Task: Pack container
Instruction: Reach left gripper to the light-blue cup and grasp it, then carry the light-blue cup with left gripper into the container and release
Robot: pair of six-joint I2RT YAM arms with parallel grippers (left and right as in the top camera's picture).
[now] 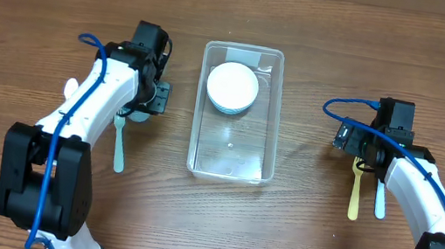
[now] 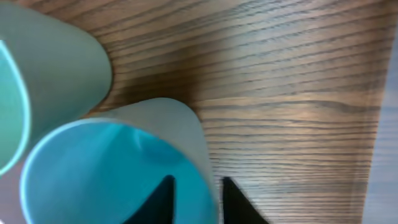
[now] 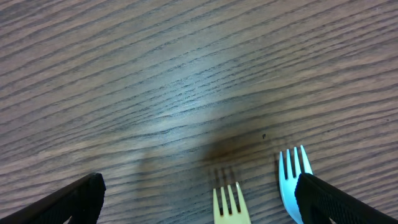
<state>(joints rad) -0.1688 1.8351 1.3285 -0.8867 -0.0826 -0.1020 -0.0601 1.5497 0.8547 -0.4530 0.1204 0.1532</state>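
- Two cups are being shown in the left wrist view, a pale green cup [image 2: 56, 68] and a teal cup [image 2: 106, 174]; the left gripper [image 2: 198, 193] is being held narrow astride the teal cup's wall, and whether the wall is actually being pinched cannot be told
- Just beside that arm, a teal utensil [image 1: 119, 149] is being shown lying on the table [image 1: 45, 10]
- At the middle, the container [image 1: 231, 157] is being shown upright and open, well apart from both grippers, with a white bowl [image 1: 232, 86] inside at the end farther from the arms
- It is being judged light, thin-walled, slightly flexible and slippery; a pinch over the rim of a long side is being advised, gently, lest the wall bow
- At the right, the right gripper [image 3: 199, 186] is being held wide and empty over a yellow fork [image 3: 229, 202] and a blue fork [image 3: 292, 174]
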